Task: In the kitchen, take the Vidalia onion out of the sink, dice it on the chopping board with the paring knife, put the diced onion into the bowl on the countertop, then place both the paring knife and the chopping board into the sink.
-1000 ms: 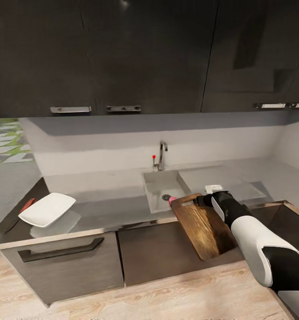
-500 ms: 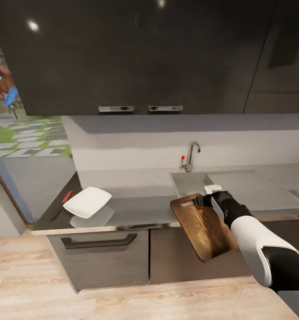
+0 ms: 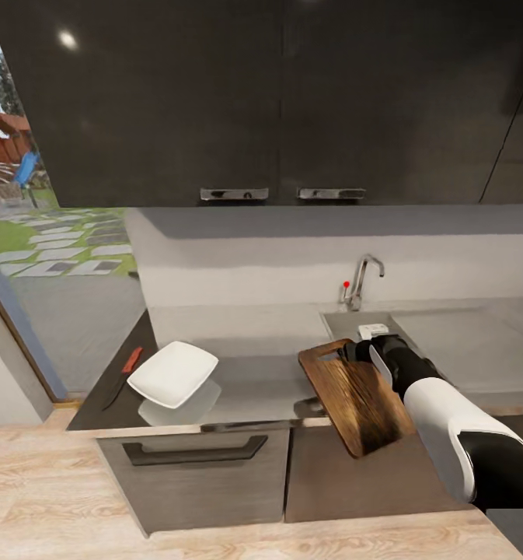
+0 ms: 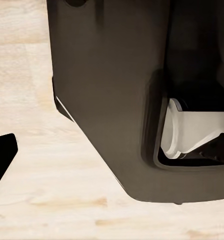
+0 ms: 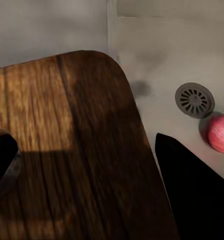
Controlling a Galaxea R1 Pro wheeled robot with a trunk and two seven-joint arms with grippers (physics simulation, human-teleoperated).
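My right gripper [image 3: 356, 351] is shut on the handle end of the dark-brown chopping board [image 3: 358, 395], which it holds tilted in the air over the countertop's [image 3: 253, 365] front edge. In the right wrist view the board [image 5: 67, 150] hangs over the left rim of the sink [image 5: 157, 60]. A pink Vidalia onion [image 5: 222, 132] lies beside the drain [image 5: 194, 99]. The sink [image 3: 353, 320] with its chrome tap [image 3: 364, 278] lies just behind the gripper. The white bowl [image 3: 173, 373] rests on the counter's left part, and the red-handled paring knife [image 3: 126, 369] lies left of it. A fingertip [image 4: 2, 159] of my left gripper hangs over the wooden floor.
Dark wall cabinets [image 3: 277, 101] hang above the counter. A drawer front with a handle [image 3: 195, 451] sits below it. At the left a glass opening [image 3: 51, 257] shows a garden. The robot's dark base [image 4: 112, 90] is in the left wrist view.
The camera has swung left, so sink, tap and bowl sit further right in the picture. The right arm keeps the board in the same grip and place in the view.
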